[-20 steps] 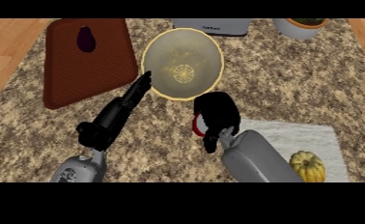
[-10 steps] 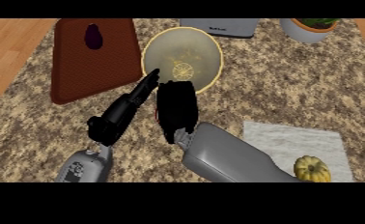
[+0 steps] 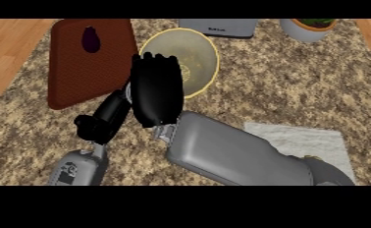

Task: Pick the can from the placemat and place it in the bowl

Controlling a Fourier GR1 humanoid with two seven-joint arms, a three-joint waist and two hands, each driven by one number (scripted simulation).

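Centrally, the right hand [image 3: 156, 94] hovers over the near-left rim of the yellow bowl [image 3: 194, 55], back of the hand up, its fingers [image 3: 161, 65] bent down together; whether they enclose the can I cannot tell, and only a sliver of the can itself is visible at the hand's left edge. Just left of it, the left hand [image 3: 105, 119] sits low with fingers straight. A white placemat [image 3: 301, 141] lies at the right, partly under the grey forearm.

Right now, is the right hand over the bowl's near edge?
Yes, the right hand covers the near-left rim of the bowl.
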